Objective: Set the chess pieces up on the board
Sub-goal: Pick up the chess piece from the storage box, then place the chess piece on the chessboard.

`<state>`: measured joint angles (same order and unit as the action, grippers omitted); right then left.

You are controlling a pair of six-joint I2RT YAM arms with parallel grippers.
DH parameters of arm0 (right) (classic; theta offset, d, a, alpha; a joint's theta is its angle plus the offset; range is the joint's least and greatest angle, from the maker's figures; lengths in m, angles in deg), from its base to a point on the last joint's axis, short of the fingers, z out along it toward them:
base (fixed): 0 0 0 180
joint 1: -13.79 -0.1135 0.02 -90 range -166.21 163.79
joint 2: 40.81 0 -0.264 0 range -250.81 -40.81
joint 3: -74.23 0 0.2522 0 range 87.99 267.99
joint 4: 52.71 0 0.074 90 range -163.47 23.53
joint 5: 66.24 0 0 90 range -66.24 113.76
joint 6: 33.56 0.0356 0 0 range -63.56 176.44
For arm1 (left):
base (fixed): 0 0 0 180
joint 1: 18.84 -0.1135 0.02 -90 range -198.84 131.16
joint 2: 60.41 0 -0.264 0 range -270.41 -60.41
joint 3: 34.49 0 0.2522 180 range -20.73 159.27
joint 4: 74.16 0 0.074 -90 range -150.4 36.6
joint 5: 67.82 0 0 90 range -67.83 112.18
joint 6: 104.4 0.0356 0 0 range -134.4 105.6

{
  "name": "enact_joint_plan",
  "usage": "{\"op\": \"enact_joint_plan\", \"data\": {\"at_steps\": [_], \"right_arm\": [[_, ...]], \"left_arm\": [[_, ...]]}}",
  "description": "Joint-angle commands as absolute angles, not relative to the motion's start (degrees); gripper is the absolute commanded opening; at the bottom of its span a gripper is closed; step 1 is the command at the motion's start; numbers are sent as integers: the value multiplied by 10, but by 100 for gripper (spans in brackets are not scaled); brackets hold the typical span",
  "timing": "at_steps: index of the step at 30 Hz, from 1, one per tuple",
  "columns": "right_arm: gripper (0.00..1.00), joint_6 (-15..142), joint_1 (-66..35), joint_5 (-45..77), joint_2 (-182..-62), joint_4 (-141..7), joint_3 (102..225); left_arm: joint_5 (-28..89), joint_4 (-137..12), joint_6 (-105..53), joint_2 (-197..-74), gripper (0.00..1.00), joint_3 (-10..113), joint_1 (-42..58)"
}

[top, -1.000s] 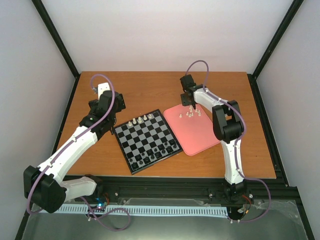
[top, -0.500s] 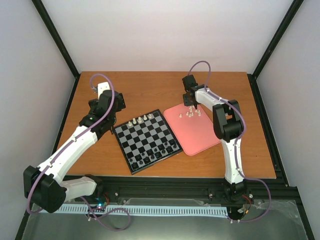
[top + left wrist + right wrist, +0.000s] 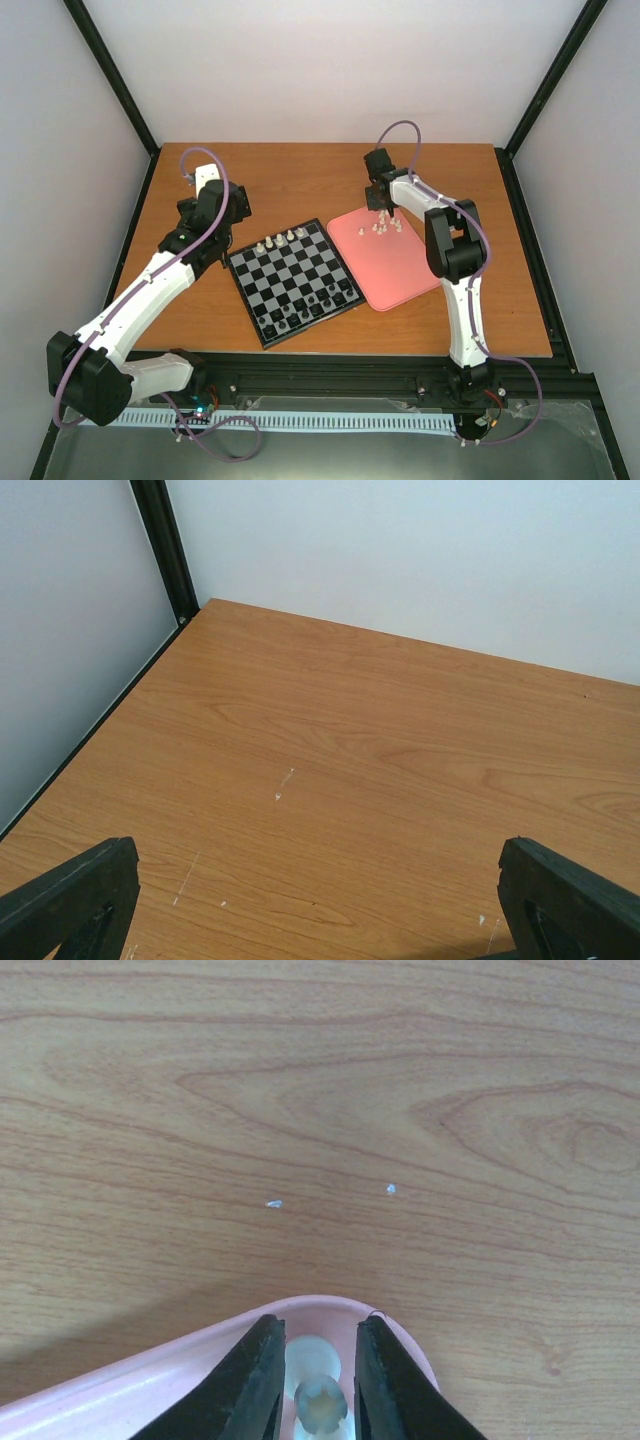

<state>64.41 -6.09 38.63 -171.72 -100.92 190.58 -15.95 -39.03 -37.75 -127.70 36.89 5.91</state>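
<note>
Chess pieces (image 3: 385,228), cream ones, stand in a loose cluster at the far corner of the pink tray (image 3: 395,265). A few more are lined along the far row of the board (image 3: 292,275). The dark pieces (image 3: 315,303) sit on the near rows.

Right gripper (image 3: 383,212) hangs over that tray corner. In the right wrist view I look straight down on the top of one upright piece (image 3: 320,1403). Its long axis runs up along the fingers (image 3: 262,1380), which sit narrowly apart on either side of it. I cannot tell whether the pads are biting or only just beside it. A second pale piece sits just beyond it, nearer the tray rim.

Left gripper (image 3: 315,860) is spread wide over bare table (image 3: 330,740), holding nothing, on the far-left side of the board. It is well apart from the tray, so the right arm is clearly the nearer one for this pick.

Against a second ago, the right gripper has shifted slightly rightward, closer over the cluster. Since half a second ago I see almost no change. The left arm and the pieces on the board look the same.
</note>
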Motion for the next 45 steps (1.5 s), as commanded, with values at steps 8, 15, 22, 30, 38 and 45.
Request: {"op": "enact_joint_plan", "data": {"at_steps": [8,15,22,30,38,45], "right_arm": [[9,640,-55,383,-1738,-1008,1931],[7,641,-58,371,-1693,-990,1902],[8,628,-91,367,-1627,-982,1874],[8,621,-145,345,-1617,-979,1882],[8,614,-194,277,-1648,-955,1895],[8,612,-225,253,-1677,-965,1919]], "left_arm": [[-165,-397,-382,-1278,100,394,55],[-165,-397,-382,-1277,100,394,55],[-165,-397,-383,-1278,100,394,55],[-166,-396,-383,-1274,100,392,55],[-166,-395,-384,-1273,100,391,55],[-166,-396,-384,-1271,100,390,55]]}}
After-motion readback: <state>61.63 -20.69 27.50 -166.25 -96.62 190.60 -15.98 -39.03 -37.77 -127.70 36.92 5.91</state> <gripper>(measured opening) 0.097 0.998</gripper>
